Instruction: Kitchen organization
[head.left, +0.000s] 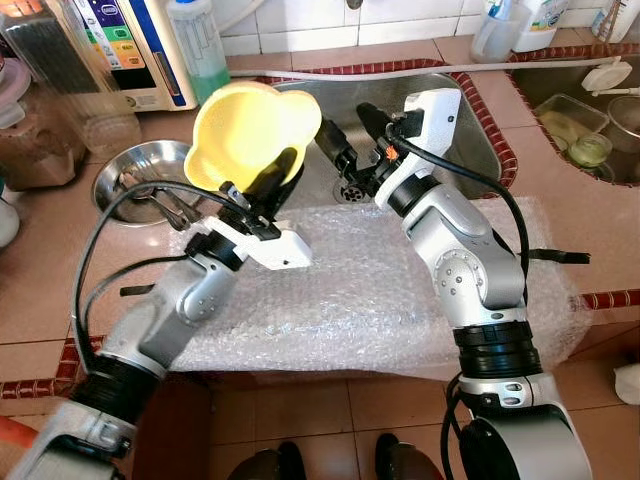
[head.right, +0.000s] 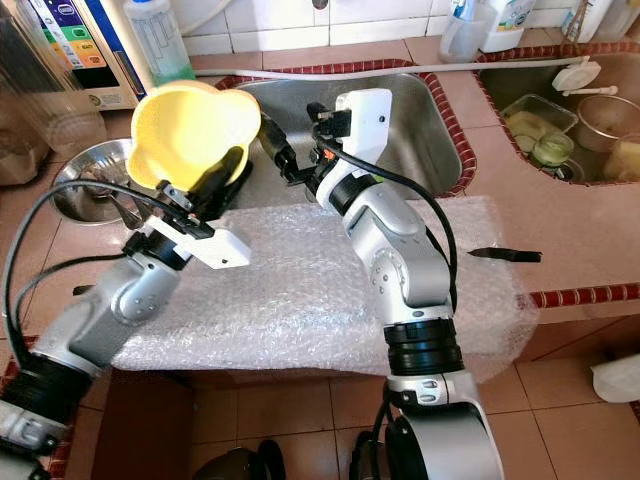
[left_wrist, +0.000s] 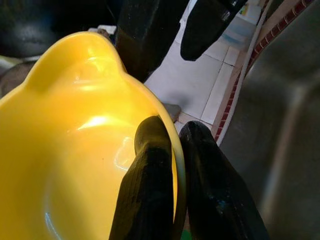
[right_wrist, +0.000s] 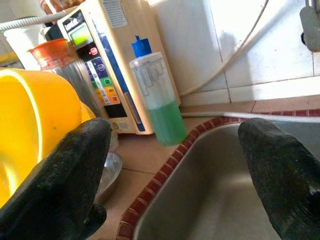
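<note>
Left wrist view: the left gripper (left_wrist: 177, 165) pinches the thin rim of the yellow bowl (left_wrist: 75, 145), one black finger inside the wall and one outside, drawn nearly together on it. Left eye view: the bowl (head.left: 250, 130) is held tilted, its opening turned toward the camera, above the near-left corner of the steel sink (head.left: 470, 130) and just beyond a sheet of bubble wrap (head.left: 370, 290) that lies under both wrists. The right gripper (head.left: 345, 150) hangs just beside the bowl, over the sink drain; right wrist view shows its fingers (right_wrist: 60, 175) spread wide and empty. Risks, as judged from this pose: a grip on the rim alone gives poor hold on smooth plastic, so the bowl may pivot or slip and drop into the sink; the right fingers, being so near, may knock the bowl on any approach; a steel dish (head.left: 135, 175) beyond the left wrist may be struck if the bowl swings outward
</note>
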